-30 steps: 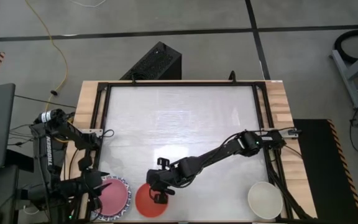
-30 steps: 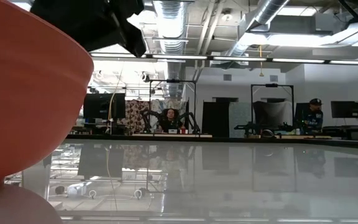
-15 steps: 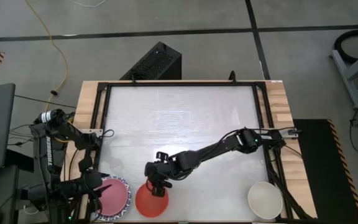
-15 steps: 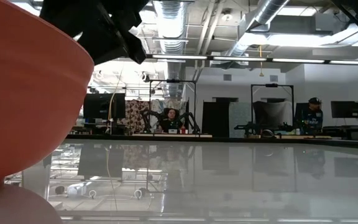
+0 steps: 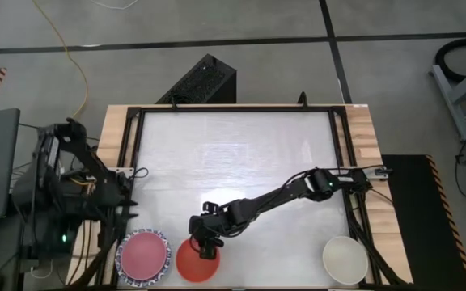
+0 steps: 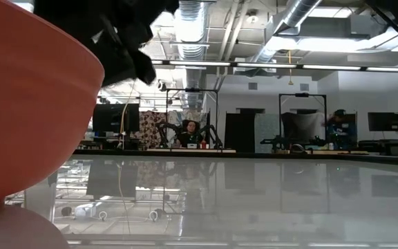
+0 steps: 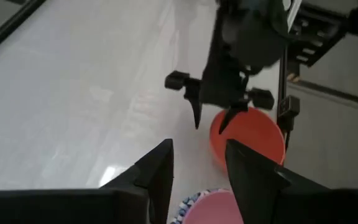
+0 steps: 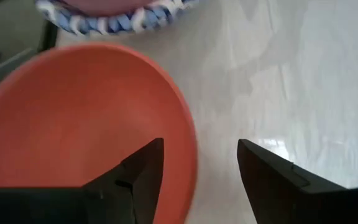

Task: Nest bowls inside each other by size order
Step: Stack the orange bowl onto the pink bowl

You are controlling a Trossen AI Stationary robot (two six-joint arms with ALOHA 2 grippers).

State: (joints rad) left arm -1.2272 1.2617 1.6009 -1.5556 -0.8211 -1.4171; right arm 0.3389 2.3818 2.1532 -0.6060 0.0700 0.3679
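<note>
Three bowls near worktop front edge | red bowl centre; pink bowl left, white bowl right | right pincer spread astride red rim | left pincer spread, above pink bowl

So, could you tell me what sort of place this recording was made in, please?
Most likely a robotics lab or workshop. The low view shows exposed ceiling ducts, more arm rigs on benches behind the table, and a seated person at monitors. The high view shows a bare concrete floor with a trailing yellow cable.
</note>
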